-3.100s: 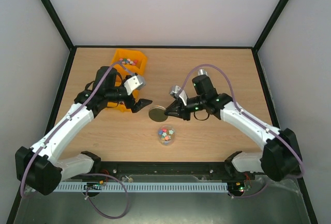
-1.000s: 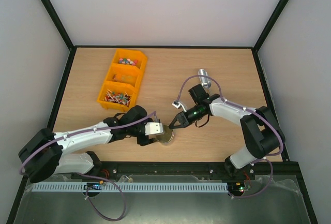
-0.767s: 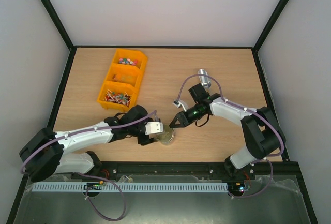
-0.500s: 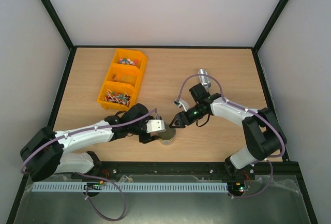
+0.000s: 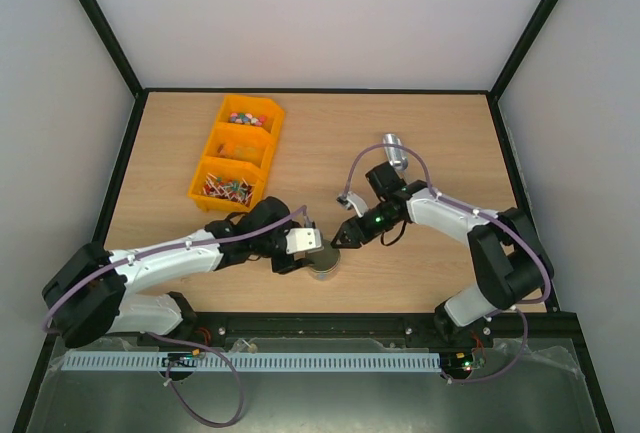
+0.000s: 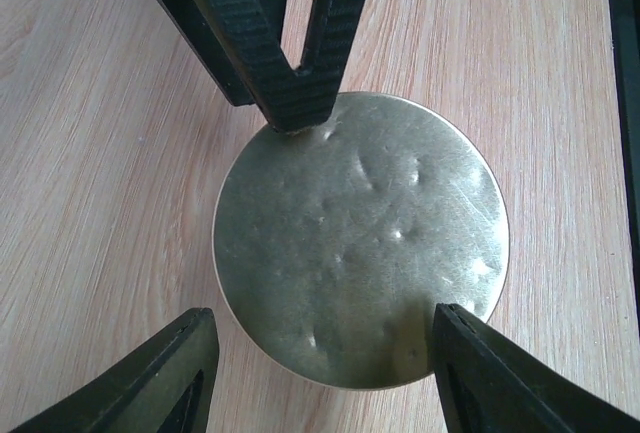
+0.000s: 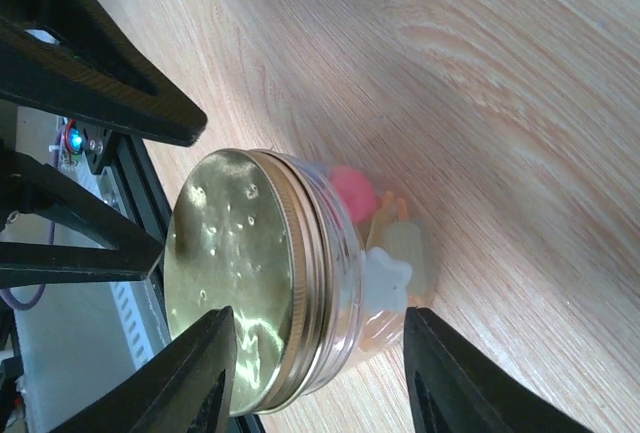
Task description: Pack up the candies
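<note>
Robot lab, a closed test cell. Light wood table (image 5: 430, 123) walled far, left and right by plain white panels (image 5: 300, 13), with black frame struts (image 5: 100, 28) at the corners. Two white-and-black robot arms are bolted at the near edge, left arm (image 5: 170, 253) and right arm (image 5: 450, 215), with purple cables (image 5: 355, 165) looping off them. The near side is bare hardware: black mounting rail (image 5: 320, 325), slotted white cable duct (image 5: 270, 361), grey metal sheet (image 5: 350, 403), green status light (image 5: 458, 357). On the table sits an orange compartment bin (image 5: 240, 135), far left, with candies (image 5: 245, 118) in its far compartment. A brass-lidded jar (image 5: 322, 265) stands near the middle.
</note>
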Robot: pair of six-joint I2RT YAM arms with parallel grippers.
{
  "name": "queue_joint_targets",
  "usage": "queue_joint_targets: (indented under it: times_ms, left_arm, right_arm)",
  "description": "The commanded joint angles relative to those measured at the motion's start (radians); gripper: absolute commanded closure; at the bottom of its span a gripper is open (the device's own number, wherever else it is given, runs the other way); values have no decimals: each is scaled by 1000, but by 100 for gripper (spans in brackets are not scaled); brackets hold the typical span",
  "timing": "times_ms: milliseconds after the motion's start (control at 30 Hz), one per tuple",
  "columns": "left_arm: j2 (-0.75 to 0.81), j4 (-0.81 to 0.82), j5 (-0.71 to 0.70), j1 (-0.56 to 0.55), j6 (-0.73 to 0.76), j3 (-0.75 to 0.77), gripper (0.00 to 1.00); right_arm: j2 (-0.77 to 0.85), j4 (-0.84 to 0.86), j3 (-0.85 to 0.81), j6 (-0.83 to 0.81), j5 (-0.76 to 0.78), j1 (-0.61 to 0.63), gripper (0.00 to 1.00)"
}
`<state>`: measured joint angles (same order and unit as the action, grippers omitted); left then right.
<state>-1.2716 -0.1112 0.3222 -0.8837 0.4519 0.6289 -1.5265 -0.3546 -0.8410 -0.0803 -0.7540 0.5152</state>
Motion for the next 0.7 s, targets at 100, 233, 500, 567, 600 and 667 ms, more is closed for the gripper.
queue_joint_targets:
  times_ms: [100, 233, 500, 567, 600, 667]
  left_arm:
    - [-25, -12, 15, -8, 19, 32, 40]
    - [-32, -36, -4, -9, 36, 34, 42]
    - [-38, -62, -37, 28, 86, 6, 44]
    - [-44, -65, -48, 53, 110, 3, 44]
    - [-48, -70, -54, 67, 125, 4, 45]
    - [-49, -81, -58, 98, 146, 10, 45]
  right_arm:
    - [-96, -53, 3, -34, 0, -4, 59]
    - [-136, -69, -13, -47, 8, -4, 70]
    - [-164, 77, -16, 39, -38, 3, 72]
    - [-186, 117, -28, 61, -44, 3, 72]
    - [-201, 127, -39, 64, -46, 3, 72]
    - [-224, 159, -53, 72, -46, 3, 72]
